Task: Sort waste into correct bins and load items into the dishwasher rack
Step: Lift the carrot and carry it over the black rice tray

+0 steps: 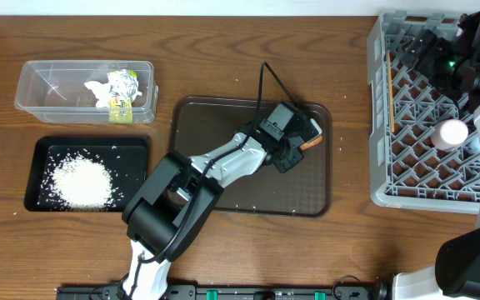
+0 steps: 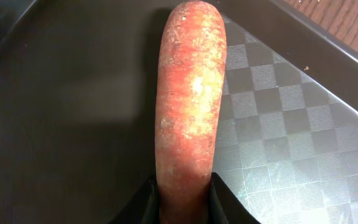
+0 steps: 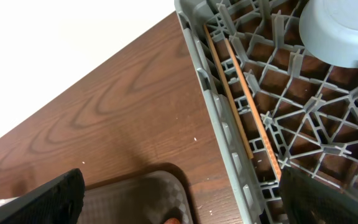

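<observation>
Two dark fingertips (image 2: 229,210) of my left gripper (image 2: 182,206) sit closed against the near end of the carrot (image 2: 190,106), one on each side. Both touch its skin, and the gap between them is just the carrot's width. The carrot runs straight away from my wrist toward three o'clock, over the chequered floor of the brown serving tray (image 2: 284,143). I cannot tell whether it rests on that floor or hangs just above it.

Seen from above, with twelve o'clock straight across the table from me, this grip is by the tray's three o'clock rim. At my ten o'clock the black tray (image 1: 136,187) holds a heap of white rice (image 1: 80,182), with loose grains scattered around it. Just beyond it, toward eleven, the clear tub (image 1: 44,87) holds the crumpled tissue (image 1: 98,90) and the yellow-green wrapper (image 1: 122,98), the two touching.

Off at two o'clock stands the grey rack (image 1: 380,142). The chopsticks (image 3: 241,106) lie inside along its nine o'clock wall, and a white cup (image 1: 452,133) sits toward its three o'clock side. A light blue bowl (image 3: 340,31) shows only in part beyond the chopsticks. My right gripper (image 3: 179,186) hangs above the rack's twelve o'clock end, fingers spread wide apart, holding nothing.
</observation>
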Controlling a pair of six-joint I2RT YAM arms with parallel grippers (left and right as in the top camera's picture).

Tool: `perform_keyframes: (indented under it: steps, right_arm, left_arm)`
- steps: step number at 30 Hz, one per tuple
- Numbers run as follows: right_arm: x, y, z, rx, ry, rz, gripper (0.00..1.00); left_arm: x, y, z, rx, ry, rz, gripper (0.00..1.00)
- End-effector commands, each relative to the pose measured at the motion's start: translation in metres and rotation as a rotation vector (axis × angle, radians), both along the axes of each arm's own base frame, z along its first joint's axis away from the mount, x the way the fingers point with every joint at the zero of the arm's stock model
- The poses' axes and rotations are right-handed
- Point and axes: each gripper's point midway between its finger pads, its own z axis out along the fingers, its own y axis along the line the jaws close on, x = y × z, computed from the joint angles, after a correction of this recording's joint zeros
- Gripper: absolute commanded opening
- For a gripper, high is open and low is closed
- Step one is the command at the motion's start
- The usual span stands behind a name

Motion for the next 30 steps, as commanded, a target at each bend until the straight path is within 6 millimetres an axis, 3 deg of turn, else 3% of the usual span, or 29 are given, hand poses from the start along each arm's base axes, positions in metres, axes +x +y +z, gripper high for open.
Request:
perform_keyframes:
  steps: [1,4,8,11,14,17,23,30]
  right_arm:
    - [0.001,-0.002,0.0,0.012,0.001,-0.01,0.99]
    - [0.001,-0.002,0.0,0.013,0.002,-0.01,0.99]
    - [0.001,-0.002,0.0,0.013,0.002,-0.01,0.99]
    - [0.001,-0.002,0.0,0.012,0.001,-0.01,0.99]
    - [0.001,-0.002,0.0,0.013,0.002,-0.01,0.99]
    - [0.001,-0.002,0.0,0.013,0.002,-0.01,0.99]
    - [0.001,-0.002,0.0,0.012,0.001,-0.01,0.99]
    - [0.001,-0.002,0.0,0.013,0.002,-0.01,0.99]
  left_arm:
    - [0.004,0.001,0.018,-0.034,-0.005,0.041,0.13]
    - [0.012,0.005,0.036,-0.068,-0.023,0.08,0.07]
    - [0.03,0.02,0.067,-0.131,-0.04,0.182,0.06]
    - [0.047,0.041,0.091,-0.187,-0.045,0.297,0.06]
    - [0.065,0.076,0.116,-0.234,-0.048,0.426,0.06]
    - [0.079,0.121,0.141,-0.273,-0.047,0.572,0.06]
    - [0.089,0.238,0.18,-0.331,-0.044,0.907,0.06]
    - [0.071,0.367,0.175,-0.379,0.052,1.352,0.06]
